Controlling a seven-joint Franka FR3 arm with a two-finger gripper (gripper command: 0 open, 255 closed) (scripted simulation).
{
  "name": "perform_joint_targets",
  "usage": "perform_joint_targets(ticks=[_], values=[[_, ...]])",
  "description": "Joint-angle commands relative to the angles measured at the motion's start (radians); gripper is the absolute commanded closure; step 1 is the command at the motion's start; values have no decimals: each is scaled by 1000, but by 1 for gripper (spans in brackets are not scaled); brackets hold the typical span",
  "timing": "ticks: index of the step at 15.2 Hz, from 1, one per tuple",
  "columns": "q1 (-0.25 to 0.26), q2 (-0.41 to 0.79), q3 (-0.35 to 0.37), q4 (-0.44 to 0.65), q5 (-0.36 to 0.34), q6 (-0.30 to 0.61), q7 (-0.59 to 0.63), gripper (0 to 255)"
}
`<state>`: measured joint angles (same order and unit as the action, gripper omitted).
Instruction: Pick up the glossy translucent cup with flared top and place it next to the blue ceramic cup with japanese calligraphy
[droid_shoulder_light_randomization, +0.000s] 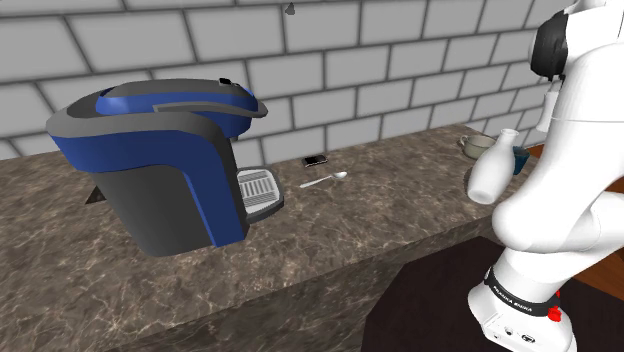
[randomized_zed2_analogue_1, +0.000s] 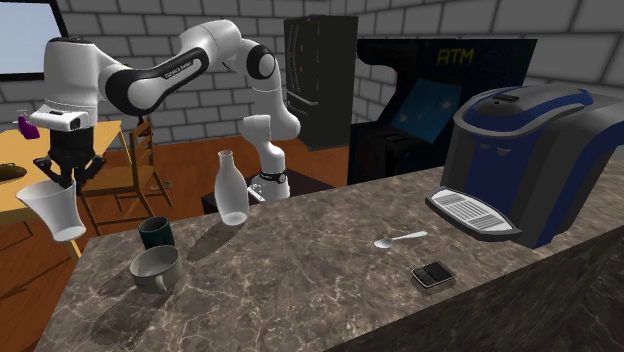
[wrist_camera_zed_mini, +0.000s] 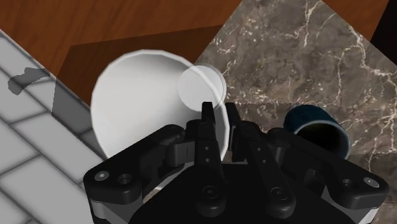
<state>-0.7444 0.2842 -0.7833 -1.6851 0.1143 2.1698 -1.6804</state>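
Observation:
The translucent white cup with a flared top (randomized_zed2_analogue_1: 57, 210) hangs in the air just off the counter's left end in the second exterior view. My gripper (randomized_zed2_analogue_1: 63, 180) is shut on its rim from above. In the wrist view the two fingers of the gripper (wrist_camera_zed_mini: 220, 116) pinch the wall of the flared cup (wrist_camera_zed_mini: 137, 95), whose open mouth faces the camera. The dark blue cup (randomized_zed2_analogue_1: 155, 232) stands upright on the marble counter near that end, apart from the held cup. It appears beside the fingers as the blue cup (wrist_camera_zed_mini: 318, 128), and partly hidden behind a bottle as the blue cup (droid_shoulder_light_randomization: 521, 159).
A grey-green mug (randomized_zed2_analogue_1: 155, 268) sits close to the blue cup, and a white bottle (randomized_zed2_analogue_1: 232, 190) stands behind them. Farther along the counter (randomized_zed2_analogue_1: 300, 280) lie a spoon (randomized_zed2_analogue_1: 400, 239), a small black device (randomized_zed2_analogue_1: 433, 274) and a large blue-grey coffee machine (randomized_zed2_analogue_1: 530, 160). Wooden floor lies beyond the counter end.

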Motion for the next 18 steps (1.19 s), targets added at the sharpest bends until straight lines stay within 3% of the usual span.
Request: perform_joint_targets(ticks=[1,18], values=[[1,0,1,-29,2,29,-1,255],[-27,83,43,-164,78,229,-37,255]])
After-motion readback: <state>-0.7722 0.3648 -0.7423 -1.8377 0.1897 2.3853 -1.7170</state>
